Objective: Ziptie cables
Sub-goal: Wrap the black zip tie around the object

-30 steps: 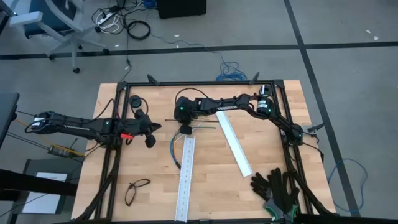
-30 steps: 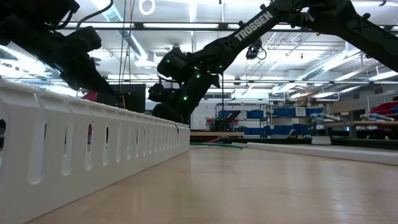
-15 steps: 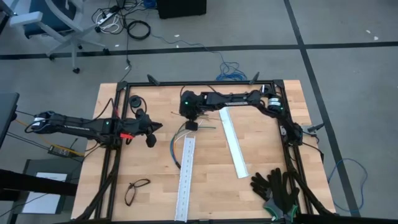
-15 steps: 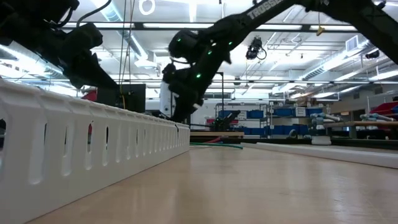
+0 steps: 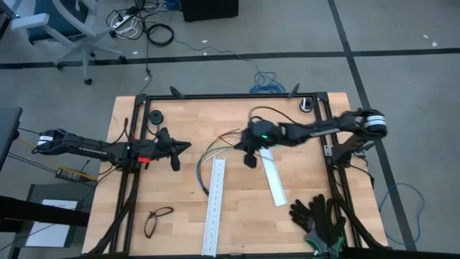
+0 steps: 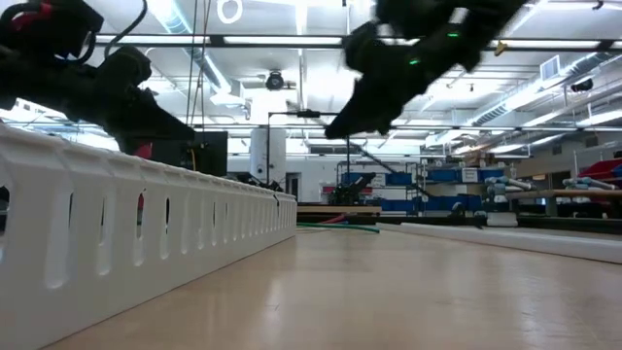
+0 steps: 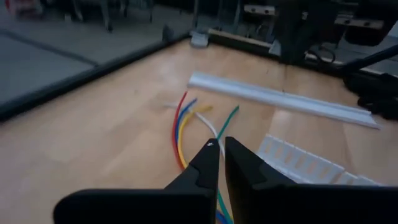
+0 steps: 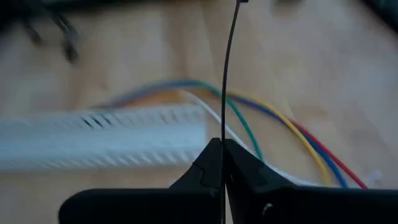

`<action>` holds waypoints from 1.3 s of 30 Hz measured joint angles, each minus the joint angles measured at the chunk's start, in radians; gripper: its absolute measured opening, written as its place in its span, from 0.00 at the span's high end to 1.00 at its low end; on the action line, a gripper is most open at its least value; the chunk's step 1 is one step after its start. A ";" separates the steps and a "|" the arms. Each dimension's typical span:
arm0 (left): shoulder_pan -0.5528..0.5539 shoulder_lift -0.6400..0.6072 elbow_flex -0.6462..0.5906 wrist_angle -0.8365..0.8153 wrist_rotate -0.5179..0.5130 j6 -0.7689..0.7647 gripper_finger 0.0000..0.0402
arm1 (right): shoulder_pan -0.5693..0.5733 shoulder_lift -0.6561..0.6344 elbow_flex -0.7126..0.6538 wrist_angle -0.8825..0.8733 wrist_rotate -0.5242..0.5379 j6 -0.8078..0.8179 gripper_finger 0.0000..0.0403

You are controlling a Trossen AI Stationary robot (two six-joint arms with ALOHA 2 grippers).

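Observation:
The cables [image 5: 210, 160] lie on the wooden table at its middle, coloured wires fanning out toward the far side [image 7: 186, 121] [image 8: 273, 118]. My right gripper [image 5: 249, 160] [image 8: 222, 144] hangs in the air to the right of them, above the far end of a white rail [image 5: 272, 173], shut on a thin black zip tie [image 8: 227, 68]. My left gripper [image 5: 175, 158] [image 7: 222, 144] hovers left of the cables, shut and with nothing in it. My right gripper pinches the zip tie [image 8: 223, 138] partway along between its two fingertips. The tie runs straight on ahead of the fingers, along their line, in the air above the wires. Its far end [image 8: 237, 4] touches nothing that I can see.
A second white slotted rail [image 5: 214, 205] [image 6: 146, 233] lies just near of the cables. Black gloves [image 5: 320, 216] sit at the near right corner, glasses [image 5: 158, 219] at the near left, and a small black ring [image 5: 153, 116] at the far left.
My right gripper has risen from beside the cables and swung toward the table's right edge, staying shut and carrying the zip tie along. My left gripper has tipped upward a little in place.

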 joint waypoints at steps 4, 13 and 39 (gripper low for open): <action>0.000 0.025 -0.036 0.142 0.000 0.095 0.99 | 0.030 -0.057 -0.210 0.409 -0.002 0.079 1.00; 0.000 0.203 -0.027 0.464 0.080 0.213 0.86 | 0.029 0.072 -0.340 0.945 -0.106 0.191 1.00; 0.103 0.893 0.291 1.086 0.398 0.365 0.66 | -0.168 0.271 -0.143 1.037 -0.616 0.313 1.00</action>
